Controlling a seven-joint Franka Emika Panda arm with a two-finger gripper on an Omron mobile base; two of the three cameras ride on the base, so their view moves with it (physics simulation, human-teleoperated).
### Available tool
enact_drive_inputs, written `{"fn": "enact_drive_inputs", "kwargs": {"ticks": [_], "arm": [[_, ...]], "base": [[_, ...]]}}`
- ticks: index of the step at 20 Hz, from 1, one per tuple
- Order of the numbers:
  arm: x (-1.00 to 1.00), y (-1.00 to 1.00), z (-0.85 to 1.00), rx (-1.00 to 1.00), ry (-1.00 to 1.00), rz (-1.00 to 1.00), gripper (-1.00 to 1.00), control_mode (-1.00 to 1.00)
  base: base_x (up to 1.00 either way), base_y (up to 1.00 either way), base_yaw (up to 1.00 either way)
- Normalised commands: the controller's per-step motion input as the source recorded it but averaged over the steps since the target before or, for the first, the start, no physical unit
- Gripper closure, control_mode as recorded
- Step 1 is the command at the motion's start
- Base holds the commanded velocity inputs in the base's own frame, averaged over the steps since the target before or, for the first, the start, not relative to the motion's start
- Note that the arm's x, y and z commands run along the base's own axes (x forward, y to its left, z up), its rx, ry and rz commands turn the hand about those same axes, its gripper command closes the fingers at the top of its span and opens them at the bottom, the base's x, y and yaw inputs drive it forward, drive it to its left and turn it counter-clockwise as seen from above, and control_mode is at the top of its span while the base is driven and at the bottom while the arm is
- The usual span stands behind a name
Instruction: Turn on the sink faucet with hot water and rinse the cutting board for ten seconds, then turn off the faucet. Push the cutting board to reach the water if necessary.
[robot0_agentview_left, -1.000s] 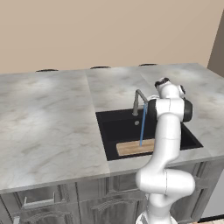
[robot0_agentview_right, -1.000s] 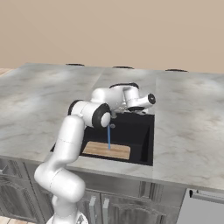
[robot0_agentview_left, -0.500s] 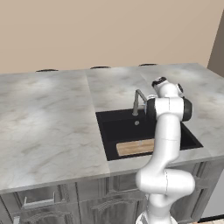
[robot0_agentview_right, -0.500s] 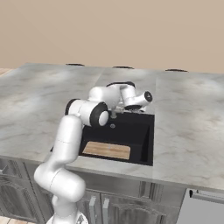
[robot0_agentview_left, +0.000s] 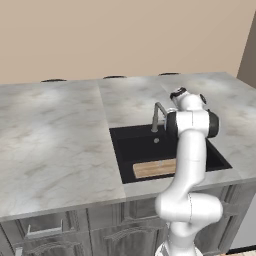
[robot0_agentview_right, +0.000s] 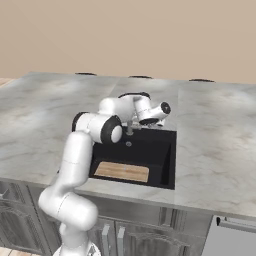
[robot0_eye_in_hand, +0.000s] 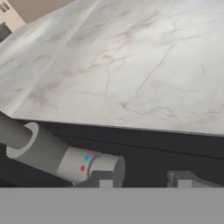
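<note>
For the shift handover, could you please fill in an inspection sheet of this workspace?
Surface: grey marble counter, bare.
Job's things: black sink; board lies flat at the sink's near edge; faucet at the back rim, no water running.
Clutter: nothing seen.
Gripper: gripper open, at the faucet's handle end with red and blue dots.
Cables: nothing seen.
Surroundings: beige wall, grey cabinets below.
</note>
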Motion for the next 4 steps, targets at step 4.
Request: {"fn": "enact_drive_inputs", "kwargs": {"ticks": [4], "arm": [[0.0, 0.58, 0.0, -0.02, 0.0, 0.0, -1.0, -1.0]], "base": [[0.0, 0.0, 0.0]]}}
